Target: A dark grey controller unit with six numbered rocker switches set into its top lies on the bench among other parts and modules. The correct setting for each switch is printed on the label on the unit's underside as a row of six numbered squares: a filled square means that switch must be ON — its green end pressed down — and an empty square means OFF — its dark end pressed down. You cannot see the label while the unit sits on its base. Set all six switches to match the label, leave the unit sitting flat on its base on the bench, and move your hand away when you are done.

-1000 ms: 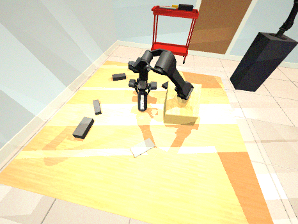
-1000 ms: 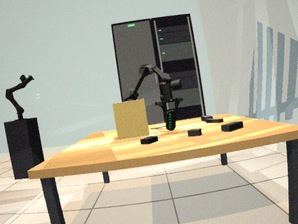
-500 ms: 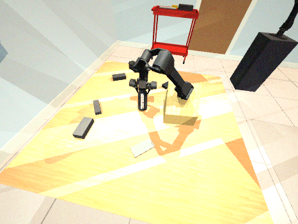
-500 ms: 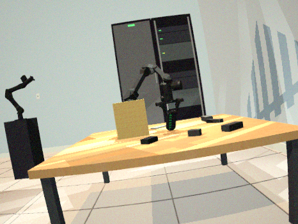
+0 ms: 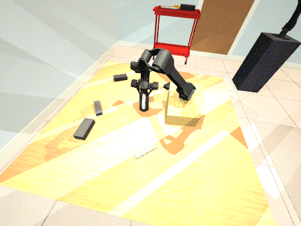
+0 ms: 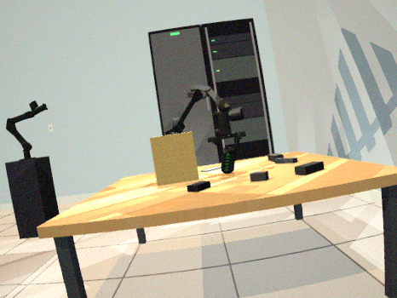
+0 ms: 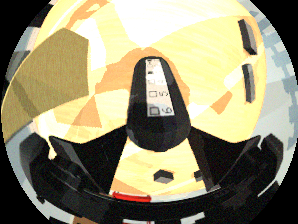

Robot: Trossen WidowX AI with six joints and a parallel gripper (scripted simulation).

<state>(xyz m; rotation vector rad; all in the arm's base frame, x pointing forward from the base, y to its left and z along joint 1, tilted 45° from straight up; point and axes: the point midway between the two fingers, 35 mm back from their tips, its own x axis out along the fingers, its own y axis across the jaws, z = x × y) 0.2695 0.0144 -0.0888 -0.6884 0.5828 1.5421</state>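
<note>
The dark controller unit (image 5: 144, 110) (image 6: 227, 163) (image 7: 137, 105) is held on end, steeply tilted, and looks just above the bench. My gripper (image 5: 144, 91) (image 6: 228, 148) (image 7: 157, 128) is shut on its upper part. The white label (image 5: 144, 100) (image 7: 160, 102) on its underside faces the wrist camera and the top view. In the wrist view the squares beside 4, 5 and 6 look empty and the one beside 3 looks filled; those beyond are too small to read. Green switch marks show in the exterior view, too small to tell each setting.
A yellowish box (image 5: 182, 120) (image 6: 175, 159) (image 7: 65, 70) stands close beside the unit. Dark modules (image 5: 84, 129) (image 6: 309, 168) (image 7: 248, 37) lie on the other side, with another dark block (image 5: 120, 77) (image 6: 259, 175) farther off. A thin white card (image 5: 145, 151) (image 6: 211, 169) lies flat on the bench.
</note>
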